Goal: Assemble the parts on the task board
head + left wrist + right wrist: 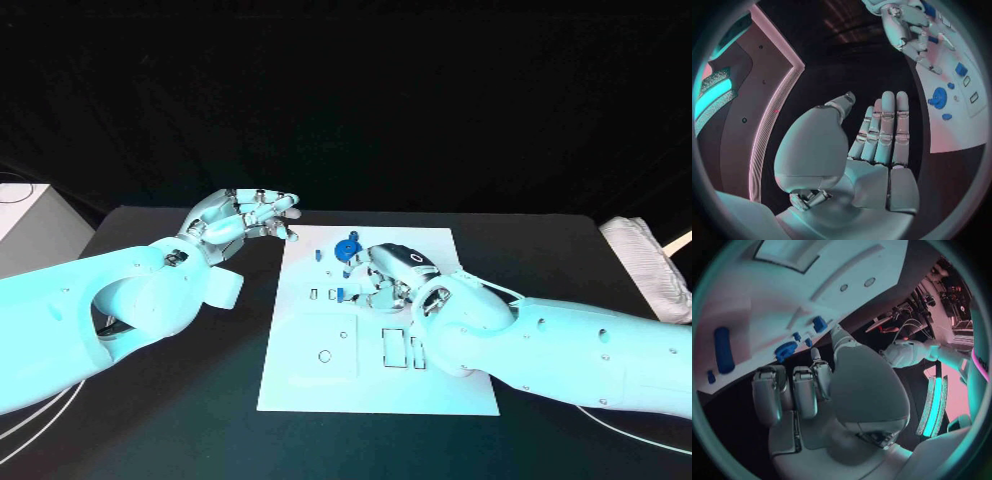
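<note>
Left hand [248, 218] hovers beside the task board [378, 390], fingers straight together; right hand [387, 274] fingers curled, empty.

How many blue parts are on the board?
6: long bar, tiny piece beside it, gear, two pegs near it, block. The right hand may hide more.

Task board [378, 390]: smooth matt white plate. Parts [348, 249]: blue plastic. Desk [173, 400]: matt black. Hands [389, 275]: silver, metallic sheen.
</note>
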Robot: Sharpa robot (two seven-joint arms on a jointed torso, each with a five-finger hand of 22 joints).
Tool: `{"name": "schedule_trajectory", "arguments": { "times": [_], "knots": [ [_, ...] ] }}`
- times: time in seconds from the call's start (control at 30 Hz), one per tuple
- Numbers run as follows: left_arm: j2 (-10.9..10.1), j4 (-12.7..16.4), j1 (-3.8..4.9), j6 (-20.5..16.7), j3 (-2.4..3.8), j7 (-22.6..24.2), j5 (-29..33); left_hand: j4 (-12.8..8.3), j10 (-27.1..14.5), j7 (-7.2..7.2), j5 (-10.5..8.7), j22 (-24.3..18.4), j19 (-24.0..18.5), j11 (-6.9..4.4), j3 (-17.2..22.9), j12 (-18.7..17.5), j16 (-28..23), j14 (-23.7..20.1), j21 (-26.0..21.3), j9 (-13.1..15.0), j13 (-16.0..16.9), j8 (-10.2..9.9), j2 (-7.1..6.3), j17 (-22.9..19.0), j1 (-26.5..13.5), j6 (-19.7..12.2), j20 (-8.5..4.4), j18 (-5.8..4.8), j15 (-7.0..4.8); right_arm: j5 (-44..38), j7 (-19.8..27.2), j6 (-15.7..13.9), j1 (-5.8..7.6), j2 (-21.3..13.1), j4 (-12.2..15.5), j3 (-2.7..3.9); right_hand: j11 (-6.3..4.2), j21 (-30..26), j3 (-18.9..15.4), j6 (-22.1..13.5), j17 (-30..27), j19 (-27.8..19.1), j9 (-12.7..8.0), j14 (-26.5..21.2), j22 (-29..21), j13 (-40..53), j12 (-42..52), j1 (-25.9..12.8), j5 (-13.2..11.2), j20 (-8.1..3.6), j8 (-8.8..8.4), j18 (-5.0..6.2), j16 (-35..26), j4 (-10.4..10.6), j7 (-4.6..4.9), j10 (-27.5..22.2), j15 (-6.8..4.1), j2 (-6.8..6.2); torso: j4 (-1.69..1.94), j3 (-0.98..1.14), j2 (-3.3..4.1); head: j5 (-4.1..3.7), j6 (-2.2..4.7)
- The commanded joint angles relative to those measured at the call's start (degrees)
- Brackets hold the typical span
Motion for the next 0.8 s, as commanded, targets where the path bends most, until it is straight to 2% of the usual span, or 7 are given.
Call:
{"name": "schedule_trajectory", "arguments": {
  "times": [0.03,0.07,0.1,0.2,0.33,0.37,0.8],
  "knots": [
    [0.64,-0.60,0.06,1.46,0.04,-6.01,-6.06,1.40,3.01,-1.17,-0.30,2.83,4.75,-1.43,-1.23,5.35,8.54,5.74,5.46,0.81,3.04,1.57,-0.21,4.32,-1.18,-0.06,-1.87,0.68,-1.70,9.85,10.06,0.27,1.50,-2.26,2.45,0.12,0.27,-1.32,-0.03,-0.49,13.47,2.94,-0.13,5.57,10.57,3.93,-0.66,0.91,0.36,0.60,-0.28,0.75,-0.35,-0.29,0.19,-0.86,0.43,0.04,-0.48,0.12,-0.58,0.53,-0.09],
    [0.89,-0.96,0.06,1.30,0.04,-6.92,-7.37,1.63,2.70,-1.36,-0.30,3.67,5.03,-1.69,-1.59,7.22,10.29,5.63,6.83,1.08,4.34,2.05,-0.23,5.44,-1.15,-0.30,-2.34,0.58,-1.93,11.45,10.79,0.45,2.12,-3.29,3.41,0.15,0.28,-1.35,-0.03,-0.49,13.48,2.92,-0.13,5.57,10.55,3.91,-0.68,0.97,0.38,0.61,-0.28,0.75,-0.34,-0.29,0.19,-0.89,0.44,0.04,-0.52,0.17,-0.72,0.64,-0.15],
    [1.09,-1.24,0.07,1.08,0.04,-7.82,-8.48,1.57,6.30,-3.22,-0.39,5.37,6.59,-3.38,-2.53,13.84,20.14,12.46,9.81,2.20,8.37,4.26,-0.49,19.17,-1.07,2.14,-3.31,0.78,-3.63,12.72,11.22,0.64,2.63,-4.15,4.18,0.16,0.29,-1.44,-0.03,-0.47,13.49,2.88,-0.12,5.57,10.48,3.82,-0.77,1.14,0.42,0.64,-0.27,0.78,-0.34,-0.31,0.21,-1.01,0.46,0.03,-0.54,0.23,-0.84,0.74,-0.21],
    [1.69,-2.09,0.11,0.10,0.05,-11.74,-12.76,2.64,1.76,-4.50,0.18,13.99,9.19,-4.81,-3.55,31.09,29.27,18.10,19.20,5.12,21.36,7.88,0.31,33.23,-0.56,3.64,-5.05,-0.18,-4.66,16.72,12.27,1.30,4.13,-6.83,6.45,0.21,0.26,-1.50,-0.07,0.14,13.50,2.85,0.02,5.57,10.46,3.79,-0.75,1.42,0.52,0.71,0.12,0.79,-0.34,-0.25,0.12,-1.07,0.48,0.08,-0.62,0.40,-1.16,0.84,-0.35],
    [2.85,-3.26,0.41,-0.69,0.08,-20.39,-20.90,3.85,-0.59,-4.95,0.27,24.07,13.22,-5.36,-3.28,39.37,33.05,21.57,26.97,8.02,27.81,10.47,0.59,41.07,0.12,3.79,-5.45,-1.52,-5.25,20.44,12.88,1.96,5.69,-10.19,8.62,0.23,0.19,-1.53,-0.04,0.58,13.53,2.85,0.14,5.58,10.45,3.83,-0.64,1.52,0.76,0.71,0.44,0.79,-0.33,-0.16,0.03,-1.04,0.43,0.27,-0.77,0.65,-1.78,1.35,-0.65],
    [3.32,-3.74,0.68,-0.20,0.08,-23.20,-23.02,3.85,1.59,-5.10,0.54,27.12,14.93,-5.67,-2.77,43.59,34.19,22.77,29.10,8.67,32.73,10.87,0.60,43.67,0.68,3.50,-5.65,-2.00,-5.38,21.14,12.97,1.96,5.99,-10.90,8.85,0.24,0.15,-1.54,-0.31,0.72,13.52,2.86,0.20,5.57,10.46,3.76,-0.62,0.90,-0.70,0.70,0.63,0.79,-0.33,0.05,-0.02,-1.07,0.40,0.52,-0.79,0.68,-1.87,1.46,-0.66],
    [13.63,-13.11,4.71,13.71,-0.84,-44.89,-40.41,7.33,2.86,-6.20,0.46,31.33,15.96,-6.20,-3.48,48.72,34.99,24.01,32.46,14.57,38.52,15.66,1.16,46.45,-5.78,3.10,-6.04,-2.57,-6.06,26.69,12.77,1.09,7.38,-14.58,6.70,0.24,0.16,-1.92,-0.82,0.54,13.23,2.70,0.20,5.50,10.20,3.54,-0.70,0.13,-1.00,0.68,0.73,0.88,-0.47,0.17,0.00,-1.22,0.39,0.80,-0.61,1.04,-3.06,2.31,-1.76]
  ]
}}
